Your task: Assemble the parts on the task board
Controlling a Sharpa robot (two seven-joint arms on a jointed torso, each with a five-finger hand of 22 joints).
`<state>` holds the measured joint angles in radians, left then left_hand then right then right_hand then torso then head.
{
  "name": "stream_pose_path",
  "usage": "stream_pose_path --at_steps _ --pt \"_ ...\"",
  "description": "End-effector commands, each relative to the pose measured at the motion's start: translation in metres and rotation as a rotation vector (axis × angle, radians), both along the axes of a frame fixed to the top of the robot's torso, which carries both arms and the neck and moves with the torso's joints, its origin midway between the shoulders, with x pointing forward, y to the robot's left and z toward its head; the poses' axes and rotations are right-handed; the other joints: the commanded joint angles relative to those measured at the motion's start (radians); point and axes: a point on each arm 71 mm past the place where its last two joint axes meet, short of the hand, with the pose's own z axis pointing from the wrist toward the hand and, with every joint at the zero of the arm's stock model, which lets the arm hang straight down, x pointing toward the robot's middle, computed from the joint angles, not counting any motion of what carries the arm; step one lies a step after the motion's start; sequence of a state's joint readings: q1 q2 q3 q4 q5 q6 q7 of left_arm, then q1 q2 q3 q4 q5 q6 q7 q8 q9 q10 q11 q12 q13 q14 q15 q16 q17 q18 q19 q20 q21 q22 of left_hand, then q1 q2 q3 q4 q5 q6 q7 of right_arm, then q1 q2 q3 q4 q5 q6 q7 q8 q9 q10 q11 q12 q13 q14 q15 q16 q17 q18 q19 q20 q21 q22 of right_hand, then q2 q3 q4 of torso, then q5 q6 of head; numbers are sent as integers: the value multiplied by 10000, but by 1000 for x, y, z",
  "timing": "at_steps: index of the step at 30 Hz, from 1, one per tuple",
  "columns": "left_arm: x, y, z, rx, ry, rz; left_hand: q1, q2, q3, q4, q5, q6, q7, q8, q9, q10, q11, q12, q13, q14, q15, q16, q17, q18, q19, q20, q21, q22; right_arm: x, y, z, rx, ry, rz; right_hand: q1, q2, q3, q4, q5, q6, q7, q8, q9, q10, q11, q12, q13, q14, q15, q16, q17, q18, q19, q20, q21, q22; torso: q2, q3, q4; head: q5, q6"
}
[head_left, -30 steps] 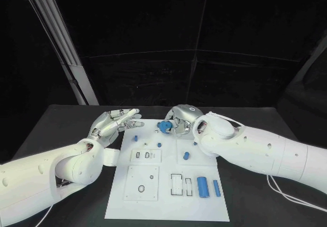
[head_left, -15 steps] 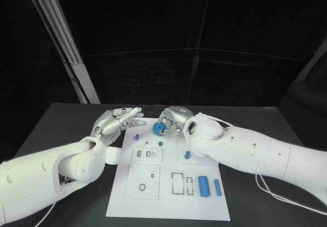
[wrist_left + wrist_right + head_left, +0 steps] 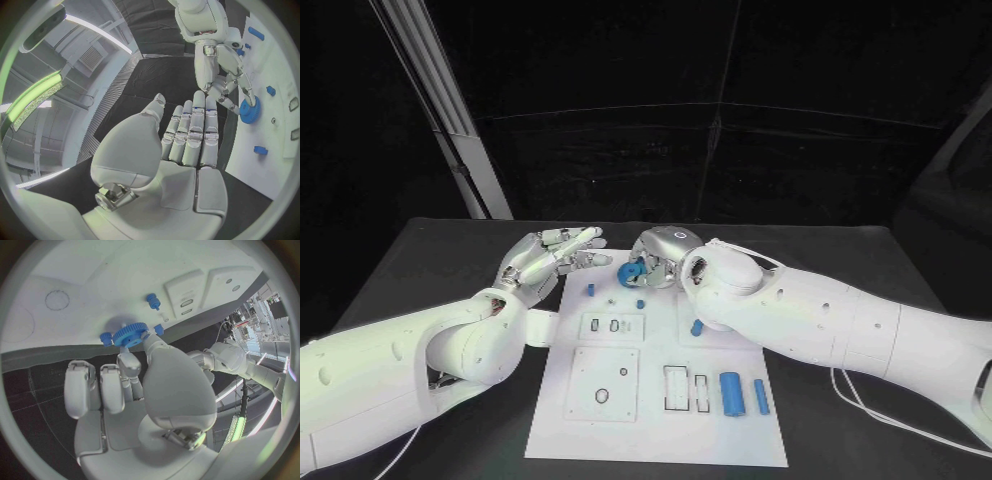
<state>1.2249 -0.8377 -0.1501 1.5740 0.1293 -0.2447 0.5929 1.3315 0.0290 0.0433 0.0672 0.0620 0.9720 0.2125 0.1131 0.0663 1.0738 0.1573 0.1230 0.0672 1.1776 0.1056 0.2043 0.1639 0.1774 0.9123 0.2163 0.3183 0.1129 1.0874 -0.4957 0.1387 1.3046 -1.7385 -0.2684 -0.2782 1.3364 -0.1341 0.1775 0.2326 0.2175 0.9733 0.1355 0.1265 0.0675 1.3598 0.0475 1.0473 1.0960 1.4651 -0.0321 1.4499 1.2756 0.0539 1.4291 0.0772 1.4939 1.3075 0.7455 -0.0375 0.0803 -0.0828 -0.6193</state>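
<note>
The right hand is pinching a small blue gear in its fingertips, holding it over the far end of the white task board. The left hand is waiting just beside it, holding nothing, with its fingers straight and close together.

The right hand pinches a blue gear above the task board.

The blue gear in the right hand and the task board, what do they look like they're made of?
Blue gear: probably matte plastic; uniform saturated colour, no metallic glint. Task board: looks like smooth white plastic or painted plate, flat with crisp cut-out recesses; can't tell which.
</note>
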Motion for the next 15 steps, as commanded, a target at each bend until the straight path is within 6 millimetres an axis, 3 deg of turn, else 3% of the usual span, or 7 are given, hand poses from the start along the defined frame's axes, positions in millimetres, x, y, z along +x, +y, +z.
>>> stream_pose_path --at_steps 1,6,15 --pt "0 -2 1 -87 -57 -129 20 107 7 -57 -2 28 -1 -60 -1 -36 -6 -50 -9 -71 4 -39 14 67 -18 56 -64 -13 1 1 -2 -264 118 29 -164 -162 -243 124 -330 -310 70 -203 -38 -240 47 -408 -323 507 108 -23 -11 -71 -4 116 -5 495 -3 -2 -13 1 -11" --pt "0 -2 1 -84 -51 -132 20 107 7 -57 -2 28 -1 -60 -1 -36 -6 -50 -9 -71 4 -39 14 67 -18 56 -64 -13 1 1 -3 -291 148 -14 -440 -226 -889 550 -426 -683 203 -457 -22 -437 171 -859 -673 499 217 -44 -23 -65 -27 221 -21 471 1 0 -9 1 -23" --pt "0 -1 1 -74 -39 -125 20 106 9 -62 -3 26 1 -64 -2 -38 -5 -55 -10 -71 4 -42 17 67 -18 56 -66 -15 2 -2 -3 -313 191 -125 -809 -158 -1537 626 -320 -817 276 -559 -5 -517 249 -1027 -788 497 288 -52 -8 -59 -38 299 -28 464 -2 10 -9 6 -25"
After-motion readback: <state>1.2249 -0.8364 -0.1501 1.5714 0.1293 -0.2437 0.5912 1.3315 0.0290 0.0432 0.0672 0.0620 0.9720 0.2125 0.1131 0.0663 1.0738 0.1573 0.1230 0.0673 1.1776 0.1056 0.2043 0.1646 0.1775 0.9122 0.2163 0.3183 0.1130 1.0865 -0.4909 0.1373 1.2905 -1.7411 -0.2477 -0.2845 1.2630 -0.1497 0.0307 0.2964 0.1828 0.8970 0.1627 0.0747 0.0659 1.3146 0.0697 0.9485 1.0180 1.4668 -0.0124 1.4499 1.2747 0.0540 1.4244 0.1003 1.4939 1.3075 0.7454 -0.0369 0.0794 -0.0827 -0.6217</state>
